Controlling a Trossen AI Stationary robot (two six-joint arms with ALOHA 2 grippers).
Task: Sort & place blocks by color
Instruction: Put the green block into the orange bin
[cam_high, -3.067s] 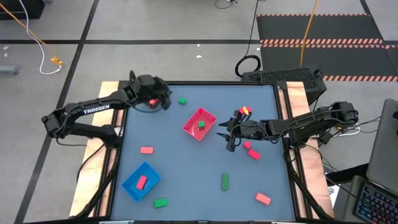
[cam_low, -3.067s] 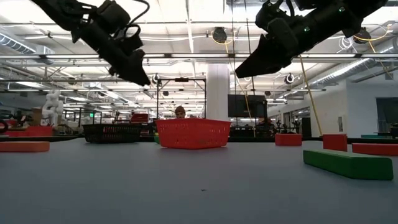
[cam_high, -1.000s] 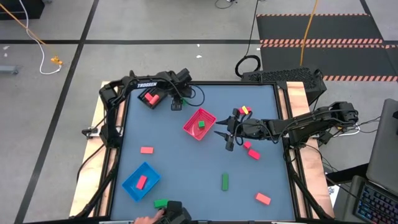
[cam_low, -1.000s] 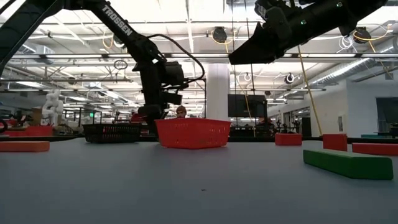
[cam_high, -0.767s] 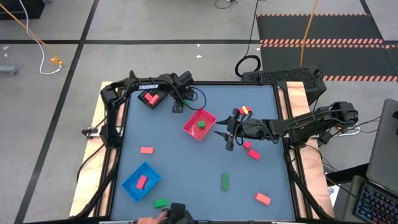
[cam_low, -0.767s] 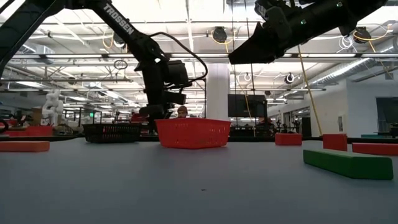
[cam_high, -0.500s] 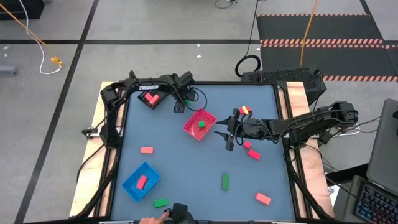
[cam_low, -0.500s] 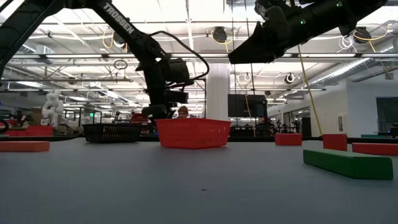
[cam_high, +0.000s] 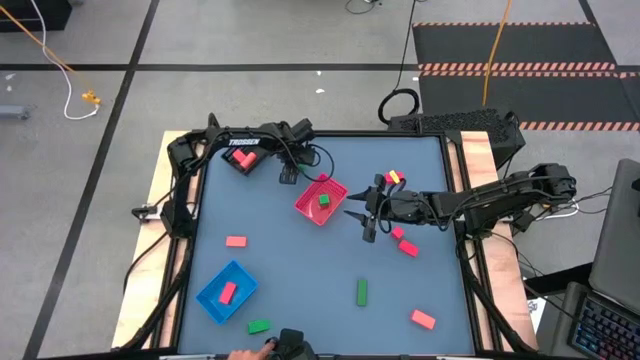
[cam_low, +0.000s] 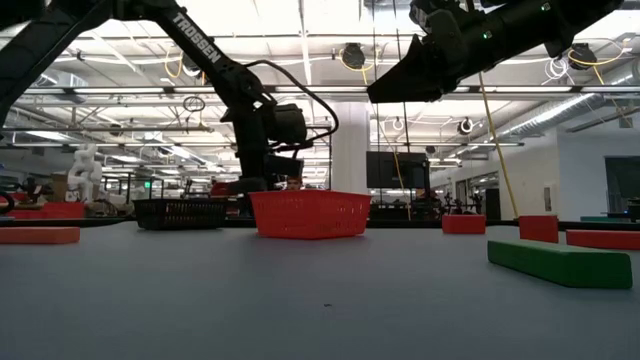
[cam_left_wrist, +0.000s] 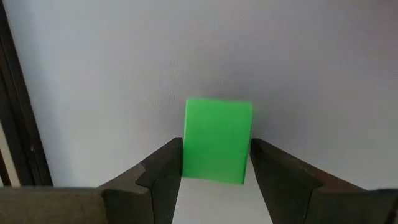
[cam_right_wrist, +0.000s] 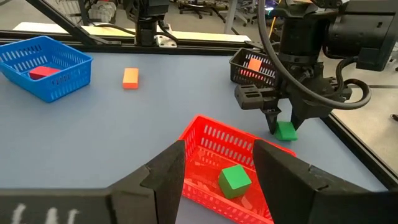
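A green block (cam_left_wrist: 217, 140) lies on the blue-grey table near the far left, beside the black tray (cam_right_wrist: 239, 62). My left gripper (cam_high: 289, 172) points down over the block (cam_right_wrist: 286, 132). It is open, with one finger close against each side of the block. My right gripper (cam_high: 367, 222) hangs open and holds nothing, above the table to the right of the red tray (cam_high: 334, 183). That tray holds a green block (cam_high: 323, 200). The black tray holds two red blocks (cam_high: 241, 157). A blue tray (cam_high: 213, 300) at the near left holds another red block (cam_high: 227, 292). My left gripper has its two fingers (cam_left_wrist: 165, 177) beside the green block's two opposite sides (cam_left_wrist: 188, 155), coming from above. The block fills the gap between them. I cannot tell whether the fingers touch it or whether it still rests on the table.
Loose blocks lie about the table: a red one (cam_high: 236, 241) at the left, a green bar (cam_high: 361, 292), a green one (cam_high: 258, 326), a red one (cam_high: 422, 319) at the near right, and red ones (cam_high: 408, 246) under my right arm. A person's hand (cam_high: 240, 353) shows at the near edge.
My left gripper has moved a little toward the table's right edge and down, closing in over the green block beside the black tray. The gap between its fingers has stayed the same. My right arm has risen a little.
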